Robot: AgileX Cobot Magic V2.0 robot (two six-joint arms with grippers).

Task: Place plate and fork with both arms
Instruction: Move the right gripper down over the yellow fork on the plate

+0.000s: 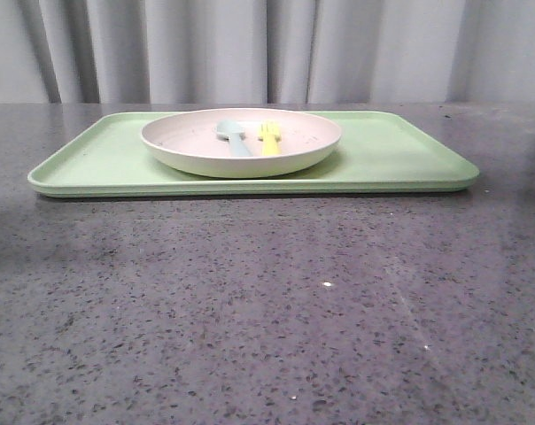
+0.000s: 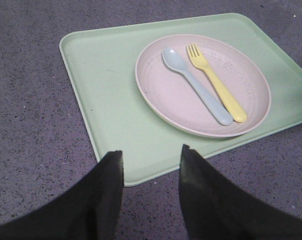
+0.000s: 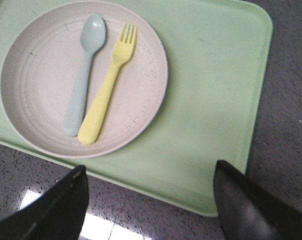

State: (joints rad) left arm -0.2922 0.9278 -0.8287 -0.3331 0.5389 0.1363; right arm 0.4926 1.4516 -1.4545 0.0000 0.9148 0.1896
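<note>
Both grippers (image 2: pixel 150 160) (image 3: pixel 150 180) gape empty — beyond, speckled pink-cream plate (image 1: pixel 241 142) cradles yellow fork (image 1: pixel 269 139).

The plate (image 3: pixel 141 65) sits on the green tray (image 3: pixel 211 100), with the yellow fork (image 3: pixel 107 92) and a pale blue spoon (image 3: pixel 83 75) lying side by side in it. The right end effector (image 3: pixel 150 197) hangs over the tray's edge and the speckled tabletop (image 3: pixel 286 150), fingers (image 3: pixel 241 200) spread wide, holding nothing.
</note>
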